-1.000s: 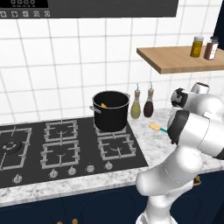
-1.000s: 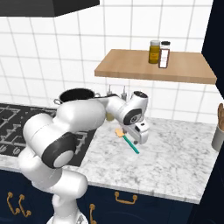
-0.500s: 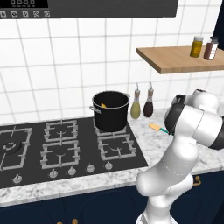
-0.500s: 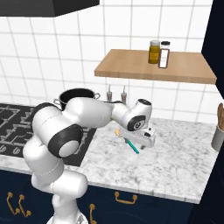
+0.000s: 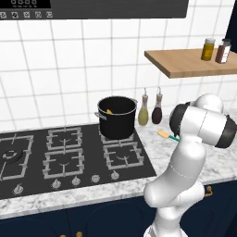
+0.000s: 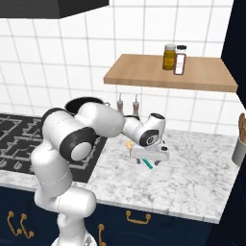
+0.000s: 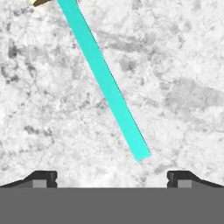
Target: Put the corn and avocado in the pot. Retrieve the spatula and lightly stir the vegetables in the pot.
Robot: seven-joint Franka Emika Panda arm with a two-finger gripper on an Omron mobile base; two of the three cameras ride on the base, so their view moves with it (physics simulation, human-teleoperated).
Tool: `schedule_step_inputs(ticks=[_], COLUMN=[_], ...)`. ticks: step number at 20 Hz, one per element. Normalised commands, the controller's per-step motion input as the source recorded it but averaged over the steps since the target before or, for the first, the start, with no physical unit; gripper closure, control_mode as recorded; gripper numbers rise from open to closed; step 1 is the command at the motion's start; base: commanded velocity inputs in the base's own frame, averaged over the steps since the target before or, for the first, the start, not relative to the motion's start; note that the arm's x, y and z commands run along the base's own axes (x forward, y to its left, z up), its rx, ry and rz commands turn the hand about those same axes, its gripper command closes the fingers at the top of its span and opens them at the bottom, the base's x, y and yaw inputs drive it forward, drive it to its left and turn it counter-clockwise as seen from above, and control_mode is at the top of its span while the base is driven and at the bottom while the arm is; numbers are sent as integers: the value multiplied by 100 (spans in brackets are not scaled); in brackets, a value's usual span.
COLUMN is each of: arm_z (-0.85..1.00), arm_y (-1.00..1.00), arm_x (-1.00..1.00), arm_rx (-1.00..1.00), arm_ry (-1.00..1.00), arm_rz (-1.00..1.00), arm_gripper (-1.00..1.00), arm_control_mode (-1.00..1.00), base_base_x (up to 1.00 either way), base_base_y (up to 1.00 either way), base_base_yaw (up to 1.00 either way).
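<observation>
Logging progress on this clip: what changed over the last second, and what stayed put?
The arm swung lower toward the counter, bringing the gripper down over the spatula, whose teal handle now lies between the open fingertips. Nothing was grasped or released. The spatula still lies flat on the marble, the pot stays on the rear burner with the corn inside, and the two bottles beside it are unmoved.

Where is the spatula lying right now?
The spatula lies flat on the marble counter, right of the stove and pot, directly under the open gripper.
</observation>
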Motion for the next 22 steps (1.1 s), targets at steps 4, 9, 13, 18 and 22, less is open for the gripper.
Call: schedule_step_inputs(ticks=[4,9,13,18,22], arm_z=[-33,-17,-19,-35,-53], arm_y=[0,0,0,0,0], arm_x=[12,24,6,-4,-40], arm_rx=[0,0,0,-2,-6], arm_ry=[0,0,-1,-12,-23], arm_rz=[27,22,19,16,12], arm_gripper=[-100,-100,-100,-100,-100], arm_control_mode=[-100,-100,-100,-100,-100], base_base_x=[0,0,0,0,0], base_base_y=[0,0,0,0,0], base_base_yaw=[0,0,0,0,0])
